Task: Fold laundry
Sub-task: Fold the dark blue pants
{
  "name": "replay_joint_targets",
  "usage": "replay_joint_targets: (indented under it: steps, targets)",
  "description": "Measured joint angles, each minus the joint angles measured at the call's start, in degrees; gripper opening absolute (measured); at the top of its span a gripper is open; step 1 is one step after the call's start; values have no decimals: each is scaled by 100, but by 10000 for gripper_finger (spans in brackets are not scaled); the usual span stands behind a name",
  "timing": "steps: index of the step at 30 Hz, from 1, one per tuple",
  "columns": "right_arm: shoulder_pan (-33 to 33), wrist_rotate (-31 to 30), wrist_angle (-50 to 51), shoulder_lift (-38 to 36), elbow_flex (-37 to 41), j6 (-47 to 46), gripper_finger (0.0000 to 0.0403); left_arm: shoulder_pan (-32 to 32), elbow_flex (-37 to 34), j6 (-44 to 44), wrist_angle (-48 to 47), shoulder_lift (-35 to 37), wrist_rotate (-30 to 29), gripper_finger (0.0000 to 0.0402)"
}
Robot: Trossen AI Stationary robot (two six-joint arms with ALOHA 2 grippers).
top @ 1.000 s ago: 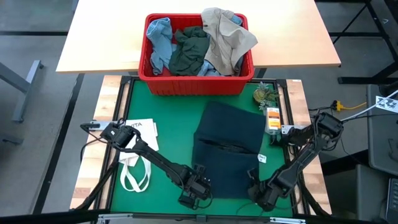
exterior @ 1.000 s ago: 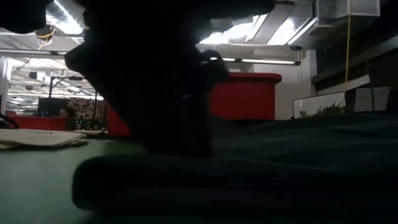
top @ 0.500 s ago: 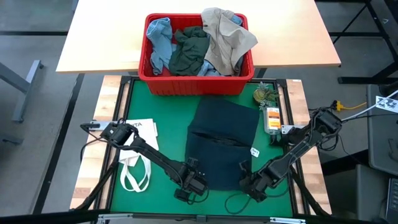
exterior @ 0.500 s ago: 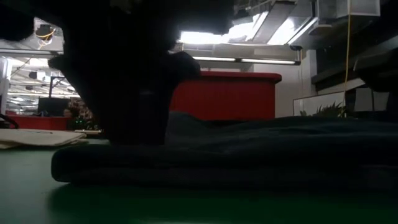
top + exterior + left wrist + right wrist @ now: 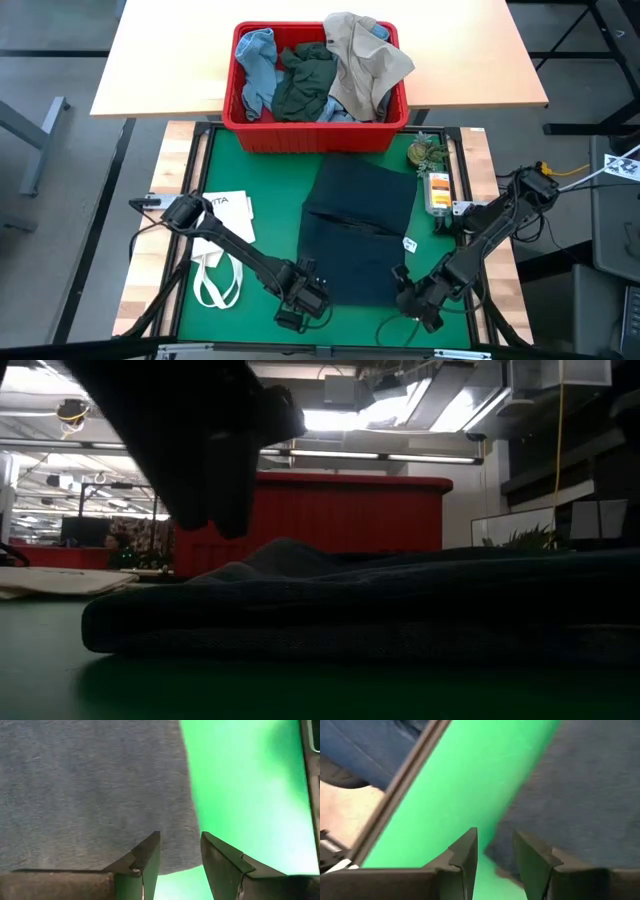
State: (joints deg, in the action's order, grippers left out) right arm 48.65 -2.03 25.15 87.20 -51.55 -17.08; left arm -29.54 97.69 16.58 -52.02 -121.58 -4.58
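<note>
Both end effectors had backed off the near edge of the navy jeans (image 5: 358,236) since a second earlier, when they pressed at the garment's near corners; the folded jeans now lay a little farther up the green desk (image 5: 260,170), flat and released. The left end effector (image 5: 296,305) sat just off the garment's near left corner, its two fingers (image 5: 145,857) slightly apart with nothing between them, the denim edge directly ahead of the tips. The right end effector (image 5: 415,303) sat just off the near right corner, fingers likewise parted and empty, with the cloth edge just in front. Beyond the jeans, well away from both end effectors, a red bin (image 5: 316,130) held a light blue piece (image 5: 255,60), a dark green-grey piece (image 5: 305,80) and a beige piece (image 5: 365,60). Outward from the left end effector lay a white tote bag (image 5: 222,245).
</note>
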Motion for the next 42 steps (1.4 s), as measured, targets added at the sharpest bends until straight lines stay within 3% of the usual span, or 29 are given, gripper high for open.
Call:
replay_joint_targets:
  steps: [9,14,25,29,35,42]
  targets:
    - [3,684,-21,0,-7,-415,124,-105,11,297,65,5,-37,135]
    - [8,717,-180,-4,-11,-433,128,-96,15,601,83,13,-43,135]
    - [8,589,-104,-4,-11,-369,251,-70,20,597,336,15,-41,145]
    - [14,422,-98,24,-16,-45,277,-70,20,581,446,15,-67,157]
    - [12,12,-95,346,-20,665,277,-70,20,580,472,15,-67,159]
    - [16,-14,586,652,-28,708,267,-70,20,577,472,13,-67,160]
